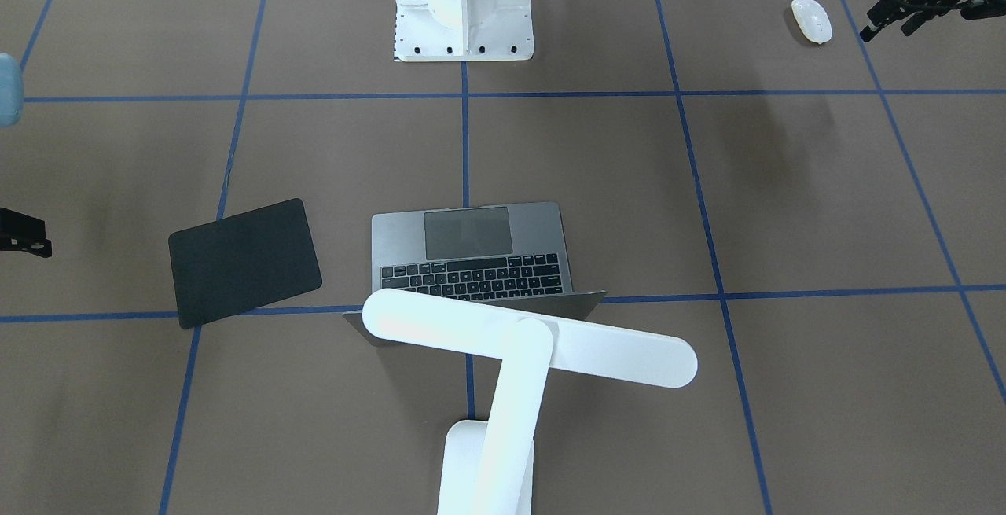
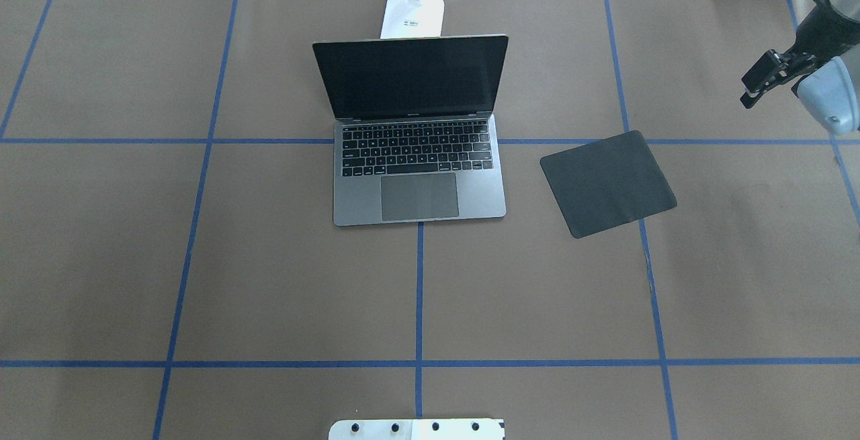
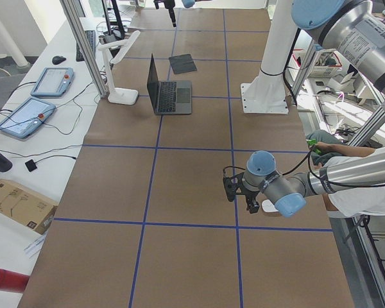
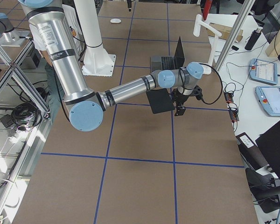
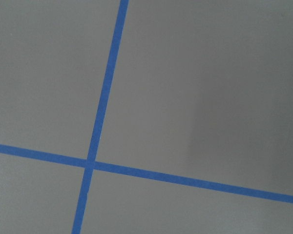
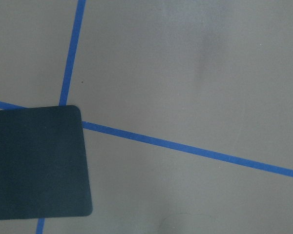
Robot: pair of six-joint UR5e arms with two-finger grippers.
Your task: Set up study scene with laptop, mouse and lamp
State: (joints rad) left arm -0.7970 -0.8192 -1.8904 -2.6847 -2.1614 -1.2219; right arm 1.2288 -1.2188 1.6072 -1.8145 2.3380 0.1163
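**Laptop open mid-table, lamp behind it, mouse at near left**

Nearest you, the white pedestal point(image 1: 464, 20) is bolted at the table's point(image 2: 201, 258) near edge. Out at the near left lies the mouse point(image 1: 812, 20), flat on the brown surface. The left gripper point(image 1: 888, 30) sits just beside it on the left and does not touch it. Its fingers are spread apart with nothing between them.

Mid-table you have the laptop point(image 2: 416, 144), lid up, screen dark, keyboard and trackpad facing the robot. Right of it and apart from it lies the black mat point(image 2: 608, 183), turned at an angle, with nothing on it.

On the right, beside the mat, the right gripper point(image 2: 762, 80) hangs above the table. Its fingers are wide open, and nothing shows in them.

Farthest out, the lamp point(image 1: 613, 354) stands right behind the laptop's lid, with its bar head reaching across above the lid's top edge.
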